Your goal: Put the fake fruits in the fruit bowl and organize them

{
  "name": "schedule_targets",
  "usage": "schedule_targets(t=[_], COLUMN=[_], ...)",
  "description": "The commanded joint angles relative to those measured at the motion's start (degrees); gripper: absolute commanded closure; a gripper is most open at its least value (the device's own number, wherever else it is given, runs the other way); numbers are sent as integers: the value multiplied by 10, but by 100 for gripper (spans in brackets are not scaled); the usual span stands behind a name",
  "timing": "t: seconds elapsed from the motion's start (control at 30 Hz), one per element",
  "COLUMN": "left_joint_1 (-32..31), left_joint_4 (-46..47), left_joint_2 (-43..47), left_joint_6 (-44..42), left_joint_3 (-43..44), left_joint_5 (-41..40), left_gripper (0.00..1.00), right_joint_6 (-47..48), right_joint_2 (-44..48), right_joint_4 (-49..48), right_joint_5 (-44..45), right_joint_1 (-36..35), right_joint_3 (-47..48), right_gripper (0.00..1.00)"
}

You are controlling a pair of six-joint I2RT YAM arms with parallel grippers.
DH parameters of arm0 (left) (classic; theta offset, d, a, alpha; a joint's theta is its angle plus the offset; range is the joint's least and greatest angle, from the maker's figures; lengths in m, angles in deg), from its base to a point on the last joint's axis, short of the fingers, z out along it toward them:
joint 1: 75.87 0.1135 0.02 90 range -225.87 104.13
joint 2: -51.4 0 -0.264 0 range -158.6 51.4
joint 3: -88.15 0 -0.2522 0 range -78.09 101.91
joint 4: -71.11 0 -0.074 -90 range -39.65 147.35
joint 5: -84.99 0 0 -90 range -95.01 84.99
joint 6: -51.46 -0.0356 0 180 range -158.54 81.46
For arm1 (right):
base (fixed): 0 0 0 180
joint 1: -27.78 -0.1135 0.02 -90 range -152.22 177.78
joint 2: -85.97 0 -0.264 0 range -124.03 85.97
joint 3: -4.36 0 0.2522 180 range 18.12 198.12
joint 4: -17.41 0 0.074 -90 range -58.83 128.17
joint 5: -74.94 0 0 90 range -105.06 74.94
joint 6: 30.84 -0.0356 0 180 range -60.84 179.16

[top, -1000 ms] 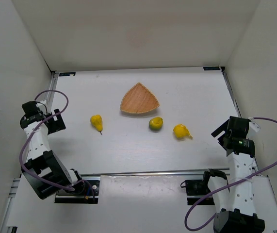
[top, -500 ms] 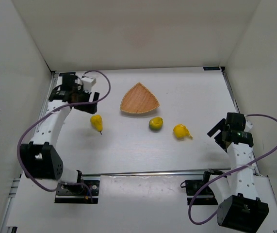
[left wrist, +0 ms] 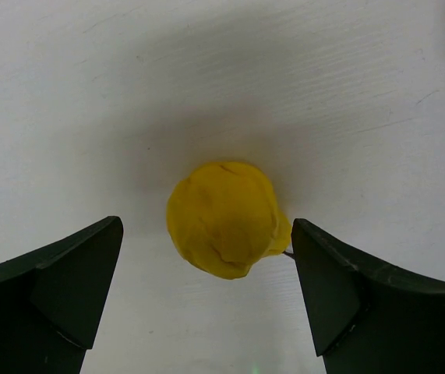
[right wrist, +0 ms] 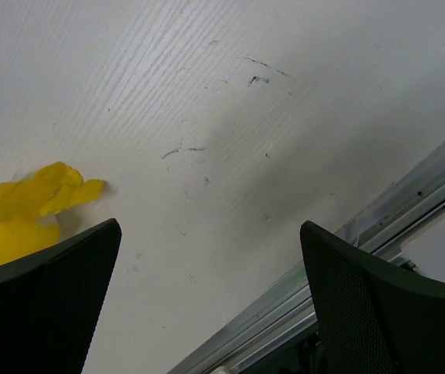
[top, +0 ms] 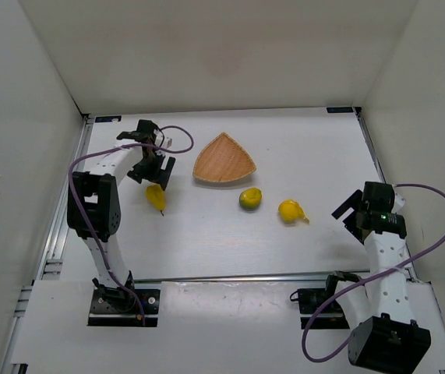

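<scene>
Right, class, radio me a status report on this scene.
Left tool open, over left pear. Right tool open, holding nothing. Bowl empty. Nothing in the way.

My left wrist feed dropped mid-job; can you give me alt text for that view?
A yellow pear-shaped fruit lies on the white table, centred between the two dark fingers of the open left gripper, touching neither. Its thin stem pokes out toward the finger on the view's right.
</scene>
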Motion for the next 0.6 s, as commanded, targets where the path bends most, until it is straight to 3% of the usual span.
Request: schedule_targets(t=[0.0, 0.2, 0.27, 0.33, 0.47, 0.5, 0.57], left_joint_1=[-6, -11, -11, -11, -11, -11, -11], left_joint_4=[-10, -43, -54, -61, -79, -85, -104], left_joint_2=[-2, -19, -32, -39, -44, -49, -49], left_joint_6=[8, -9, -15, -15, -22, -29, -34], left_joint_3=[-8, -19, -13, -8, 26, 50, 75], left_joint_5=[-10, 11, 11, 26, 59, 69, 70], left_gripper=[0, 0, 8, 17, 45, 58, 67], right_joint_6=[7, 7, 7, 7, 13, 14, 20], right_joint_2=[-12, -47, -61, -69, -92, -101, -110], right_joint_4=[-22, -32, -46, -53, -66, -66, -72], right_joint_5=[-10, -27, -33, -33, -45, -45, -45], right_joint_1=[-2, -2, -7, -7, -7, -7, -13], right_joint_3=[-1, 26, 32, 39, 62, 62, 74], right_gripper=[0, 0, 0, 0, 0, 0, 0])
